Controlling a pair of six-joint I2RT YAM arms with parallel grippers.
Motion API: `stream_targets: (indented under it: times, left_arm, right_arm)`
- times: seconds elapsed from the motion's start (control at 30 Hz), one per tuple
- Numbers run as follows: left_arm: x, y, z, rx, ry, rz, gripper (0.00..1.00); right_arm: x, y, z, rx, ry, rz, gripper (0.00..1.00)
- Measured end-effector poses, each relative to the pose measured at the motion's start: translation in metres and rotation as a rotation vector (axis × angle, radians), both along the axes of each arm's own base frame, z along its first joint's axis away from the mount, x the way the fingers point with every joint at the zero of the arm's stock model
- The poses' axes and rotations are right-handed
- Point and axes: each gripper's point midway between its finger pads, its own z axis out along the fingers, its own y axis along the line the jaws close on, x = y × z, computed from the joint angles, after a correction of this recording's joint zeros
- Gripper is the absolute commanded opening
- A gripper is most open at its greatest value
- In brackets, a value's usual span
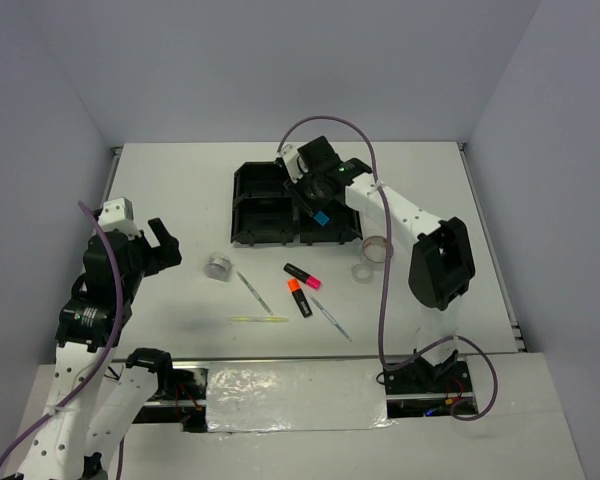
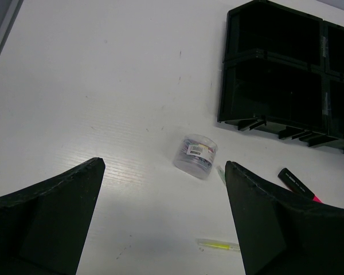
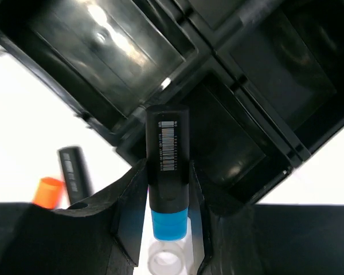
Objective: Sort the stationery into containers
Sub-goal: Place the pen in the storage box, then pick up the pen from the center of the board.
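My right gripper [image 1: 316, 205] is shut on a black highlighter with a blue cap [image 3: 167, 172] and holds it over the black four-compartment tray [image 1: 263, 206], above its near right part [image 3: 229, 143]. The blue cap [image 1: 321, 218] shows in the top view. My left gripper [image 1: 162, 248] is open and empty, left of the silvery round roll [image 1: 218, 266], which also shows in the left wrist view [image 2: 196, 155]. On the table lie a pink-capped highlighter [image 1: 302, 275], an orange-capped highlighter [image 1: 298, 297], two thin grey pens [image 1: 253, 292] [image 1: 330, 317], a yellow-green stick [image 1: 259, 319] and two clear tape rolls [image 1: 377, 247] [image 1: 362, 271].
The tray [image 2: 281, 80] sits at the back middle of the white table; the compartments I can see into look empty. Grey walls close the table at the back and sides. The arm bases stand at the near edge.
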Motion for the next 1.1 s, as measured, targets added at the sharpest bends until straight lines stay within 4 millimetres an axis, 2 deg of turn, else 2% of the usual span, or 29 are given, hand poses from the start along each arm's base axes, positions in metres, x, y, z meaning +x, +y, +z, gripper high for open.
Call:
stream_targets:
  times: [0.03, 0.07, 0.13, 0.23, 0.27, 0.3, 0.33, 0.4, 0.43, 0.5, 0.53, 0.63, 0.73, 0.8, 0.9, 1.1]
  left_arm:
    - [0.000, 0.000, 0.000, -0.001, 0.000, -0.001, 0.99]
    - [0.000, -0.001, 0.000, -0.001, 0.000, -0.003, 0.99]
    - [0.000, -0.001, 0.000, -0.002, -0.002, -0.005, 0.99]
    - [0.000, -0.001, 0.001, -0.003, -0.003, -0.007, 0.99]
    - [0.000, -0.002, 0.001, -0.004, -0.003, -0.008, 0.99]
    - [0.000, -0.002, 0.001, -0.004, -0.002, -0.010, 0.99]
    - [0.000, -0.002, 0.001, -0.004, -0.002, -0.011, 0.99]
    - [0.000, -0.002, 0.001, -0.005, -0.002, -0.011, 0.99]
    - [0.000, -0.002, 0.001, -0.005, -0.003, -0.011, 0.99]
    - [0.000, -0.002, 0.002, -0.006, -0.007, -0.011, 0.99]
    - [-0.001, -0.002, 0.002, -0.005, -0.009, -0.011, 0.99]
    - [-0.001, -0.002, 0.004, -0.006, -0.017, -0.011, 0.99]
    - [-0.002, -0.003, 0.004, -0.008, -0.019, -0.015, 0.99]
    - [-0.002, -0.004, 0.004, -0.010, -0.019, -0.020, 0.99]
    - [-0.002, -0.004, 0.003, -0.011, -0.017, -0.022, 0.99]
    - [-0.003, -0.005, 0.004, -0.012, -0.024, -0.026, 0.99]
  right_arm:
    - [0.001, -0.003, -0.006, -0.019, 0.009, -0.004, 0.35]
    - [0.004, -0.008, -0.011, -0.038, 0.011, -0.016, 0.51]
    - [0.009, -0.015, -0.017, -0.064, 0.010, -0.041, 0.60]
    - [0.017, -0.021, -0.021, -0.086, 0.006, -0.069, 0.79]
    - [0.019, -0.022, -0.020, -0.085, 0.004, -0.076, 0.81]
    - [0.020, -0.022, -0.019, -0.081, 0.004, -0.083, 0.95]
    - [0.021, -0.022, -0.019, -0.076, 0.005, -0.092, 0.97]
    - [0.020, -0.020, -0.015, -0.057, 0.006, -0.098, 0.96]
    - [0.017, -0.017, -0.013, -0.039, 0.013, -0.098, 0.92]
    - [0.002, -0.013, -0.011, 0.016, 0.030, -0.081, 0.88]
    - [-0.012, -0.013, -0.012, 0.039, 0.041, -0.071, 0.78]
    - [-0.073, -0.012, -0.021, 0.070, 0.087, -0.021, 0.61]
    - [-0.116, -0.001, -0.037, 0.095, 0.117, 0.024, 0.57]
    - [-0.132, 0.006, -0.053, 0.094, 0.138, 0.038, 0.58]
    - [-0.144, 0.008, -0.079, 0.068, 0.177, 0.026, 0.57]
    - [-0.141, 0.015, -0.115, 0.014, 0.204, -0.007, 0.56]
